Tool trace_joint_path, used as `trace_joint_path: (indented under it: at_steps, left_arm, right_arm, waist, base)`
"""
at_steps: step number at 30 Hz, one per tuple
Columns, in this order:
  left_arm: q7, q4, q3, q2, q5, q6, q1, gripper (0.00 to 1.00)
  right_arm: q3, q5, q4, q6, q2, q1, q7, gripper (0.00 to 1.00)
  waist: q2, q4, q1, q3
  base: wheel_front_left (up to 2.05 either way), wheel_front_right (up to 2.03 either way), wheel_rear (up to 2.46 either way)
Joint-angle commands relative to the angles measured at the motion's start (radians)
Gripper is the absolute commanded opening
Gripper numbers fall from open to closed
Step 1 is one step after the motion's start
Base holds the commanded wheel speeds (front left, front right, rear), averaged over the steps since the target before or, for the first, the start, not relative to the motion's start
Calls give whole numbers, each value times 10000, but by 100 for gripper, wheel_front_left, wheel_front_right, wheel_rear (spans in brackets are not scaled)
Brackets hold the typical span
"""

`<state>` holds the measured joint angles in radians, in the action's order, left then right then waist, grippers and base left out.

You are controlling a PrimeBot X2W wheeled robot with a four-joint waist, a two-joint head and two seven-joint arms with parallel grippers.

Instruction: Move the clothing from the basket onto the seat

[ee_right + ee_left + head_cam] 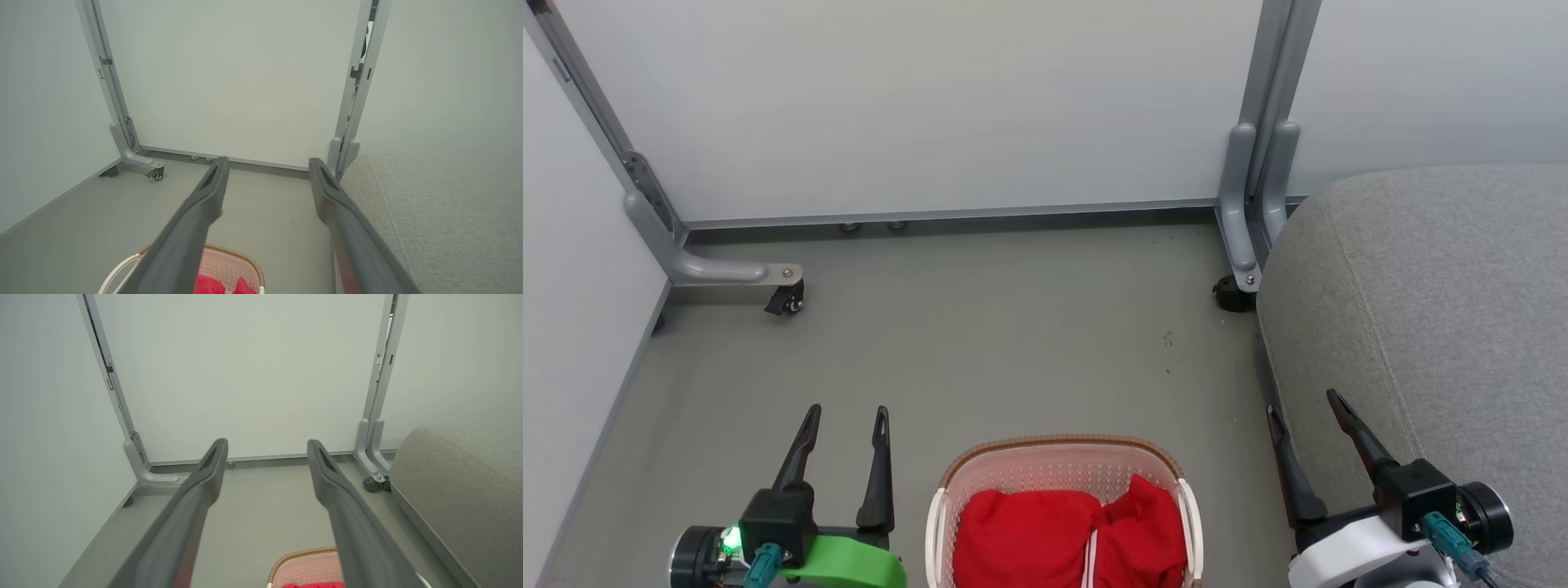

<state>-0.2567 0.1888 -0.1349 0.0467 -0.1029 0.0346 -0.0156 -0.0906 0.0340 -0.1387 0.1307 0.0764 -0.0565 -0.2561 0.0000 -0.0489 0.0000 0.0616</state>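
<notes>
The red clothing (1066, 535) lies bunched in the pink basket (1058, 451) with a brown rim, on the floor at the bottom centre of the head view. A white strip runs down the red cloth. My left gripper (845, 416) stands open to the left of the basket, nothing between its fingers. My right gripper (1303, 404) is open to the basket's right, at the edge of the grey seat (1437, 310). The left wrist view catches the basket (304, 567) and seat (461, 486) past the open fingers. In the right wrist view the basket (241, 261) sits low, the seat (441, 220) at right.
White partition panels on grey metal frames close the back and left. A frame foot with a caster (784, 300) reaches onto the grey floor at left; another caster (1232, 294) sits by the seat's corner. Bare floor (980, 335) lies beyond the basket.
</notes>
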Motion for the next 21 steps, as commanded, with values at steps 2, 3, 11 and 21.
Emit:
trace_joint_path:
  at_steps: [2,3,11,21]
  left_arm:
    - [-98,-32,-51,65,302,-29,-145,100]
    - [-119,-32,-69,65,371,-24,-151,100]
    - [-93,34,-52,65,258,-6,-159,100]
    - [-93,32,-63,64,270,-10,-162,100]
  right_arm:
    - [-38,-295,64,1,7,-134,-106,100]
    - [-44,-363,69,1,1,-146,-108,100]
    - [3,-289,1,1,-37,-197,-98,100]
    - [2,-253,5,1,-89,-215,-100,100]
  waist:
    - [0,-13,0,-7]
    - [0,-18,0,-9]
    - [0,-43,0,16]
    - [0,-41,0,32]
  base:
    - [0,0,0]
    - [0,0,0]
    - [0,0,0]
    - [0,0,0]
